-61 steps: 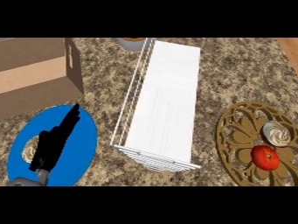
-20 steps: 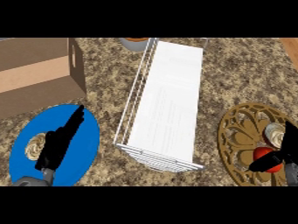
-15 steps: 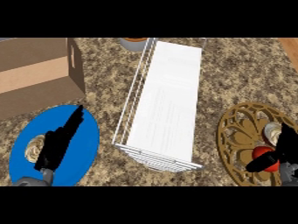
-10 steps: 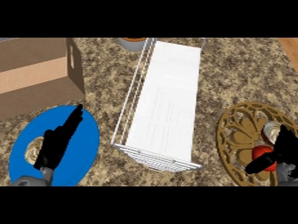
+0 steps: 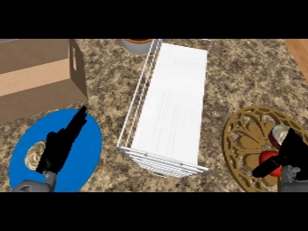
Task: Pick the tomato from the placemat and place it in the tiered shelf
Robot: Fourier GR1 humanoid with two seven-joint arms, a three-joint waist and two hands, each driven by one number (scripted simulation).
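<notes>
Right hand (image 5: 296, 152) sits over the tomato (image 5: 269, 156) on the round brown placemat (image 5: 244, 131) at the near right of the bench (image 5: 249, 72), with its thumb reaching down along the tomato's near side and its fingers on the far right side; the red fruit shows just left of the palm, and whether the hand is clamped on it or only closing I cannot tell. Doing this step well, I judge, means getting thumb and fingers set on opposite sides of the tomato before any lift, since a round, smooth fruit can roll out of a lopsided pinch; then it should rise straight up enough to clear the wire edge of the white tiered shelf (image 5: 173, 103), which stands to the left in the middle of the bench, only a small gap from the placemat. Left hand (image 5: 61, 144) rests at the near left with fingers straight, over a blue plate (image 5: 89, 149). A cardboard box (image 5: 26, 76) stands far left. No brand, label or readable writing shows on anything.
</notes>
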